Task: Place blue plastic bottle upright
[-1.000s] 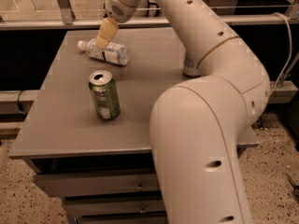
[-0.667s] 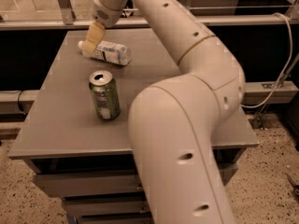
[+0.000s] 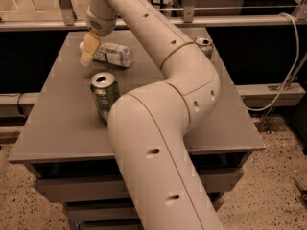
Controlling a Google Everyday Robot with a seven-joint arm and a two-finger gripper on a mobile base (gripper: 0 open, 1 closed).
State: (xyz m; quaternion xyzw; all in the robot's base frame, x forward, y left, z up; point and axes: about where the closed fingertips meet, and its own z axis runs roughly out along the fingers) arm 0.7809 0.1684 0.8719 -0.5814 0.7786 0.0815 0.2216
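The blue plastic bottle (image 3: pixel 111 54) lies on its side at the far left of the grey table (image 3: pixel 62 119), its white cap pointing left. My gripper (image 3: pixel 88 53) hangs over the cap end, its pale yellow fingers (image 3: pixel 89 48) covering most of the cap. The green drink can (image 3: pixel 104 96) stands upright nearer the front, below the bottle. The silver-grey drink can (image 3: pixel 205 45) stands at the far right, partly behind my arm.
My large cream arm (image 3: pixel 163 109) crosses the middle of the view and hides much of the table's right half. A metal rail (image 3: pixel 240 20) runs behind the table. Speckled floor (image 3: pixel 278 176) lies to the right.
My gripper has swung left, from above the bottle's middle to its cap end. The arm has swept across the view. The bottle and cans stay where they were.
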